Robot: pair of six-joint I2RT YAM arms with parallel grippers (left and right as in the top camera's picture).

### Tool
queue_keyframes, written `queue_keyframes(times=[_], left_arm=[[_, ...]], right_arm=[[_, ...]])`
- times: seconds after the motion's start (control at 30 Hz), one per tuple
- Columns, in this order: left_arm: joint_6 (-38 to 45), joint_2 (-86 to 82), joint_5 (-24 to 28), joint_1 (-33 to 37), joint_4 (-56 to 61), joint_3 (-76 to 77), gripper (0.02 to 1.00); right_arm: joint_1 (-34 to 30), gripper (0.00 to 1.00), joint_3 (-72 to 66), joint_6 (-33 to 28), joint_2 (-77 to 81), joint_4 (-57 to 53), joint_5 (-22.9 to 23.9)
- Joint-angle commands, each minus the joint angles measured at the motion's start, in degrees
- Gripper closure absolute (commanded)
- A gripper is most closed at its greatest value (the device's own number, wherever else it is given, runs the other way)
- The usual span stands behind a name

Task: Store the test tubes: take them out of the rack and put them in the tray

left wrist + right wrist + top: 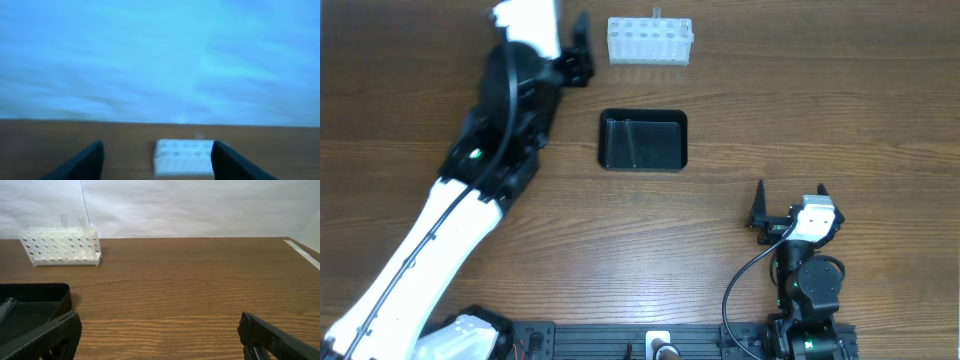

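- Left gripper (157,147): spread wide, holding nothing; cut off except for two dark fingertips.
- White rack (182,157): straight ahead of the left gripper, framed in the gap between its fingers, clear of both. Blurred here, holes hard to read, lower edge just in frame.
- Seen from above: sits just beside the left gripper, off one short end, not touching.
- Right gripper (159,322): fully open, empty, low over the wooden table (200,280); both fingers cropped, tips only.
- Black tray (64,299): near, ahead of the right gripper and off toward the left arm's side; partly cut off, far corner and most of the floor out of frame.
- Rack again: well beyond the tray, far ahead of the right gripper.
- Test tubes (64,221): two clear stubs standing above the rack top from the middle toward the end farther from the left gripper; being clear, hard to count, other holes unreadable.
- Pale streak (6,307) on the tray floor, cropped; cannot tell whether a tube or a reflection.
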Motion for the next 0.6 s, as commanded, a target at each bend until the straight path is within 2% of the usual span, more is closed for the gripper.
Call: queue_keyframes(times=[0.03,0.2,0.3,0.33,0.5,0.6], left_arm=[[6.2,-9.5,7.2,4.5,4.3,-11.6,0.316],[6.3,-22.1,8.0,7.8,5.1,-22.7,0.308],[6.3,-29.9,10.4,9.8,6.4,-29.1,0.297],[6.3,-32.6,11.4,10.6,7.2,-31.5,0.251],[6.3,-44.8,16.4,13.8,11.7,-42.6,0.242],[6.3,-51.4,17.7,14.6,13.1,-48.4,0.231]], right_arm=[[0.3,0.007,-0.5,0.2,-0.3,-0.1,-0.2],[0.3,0.009,-0.5,0.2,-0.3,-0.1,-0.2],[0.3,0.007,-0.5,0.2,-0.3,-0.1,-0.2],[0.3,0.009,-0.5,0.2,-0.3,-0.1,-0.2],[0.3,0.009,-0.5,0.2,-0.3,-0.1,-0.2],[0.3,0.009,-0.5,0.2,-0.3,-0.1,-0.2]])
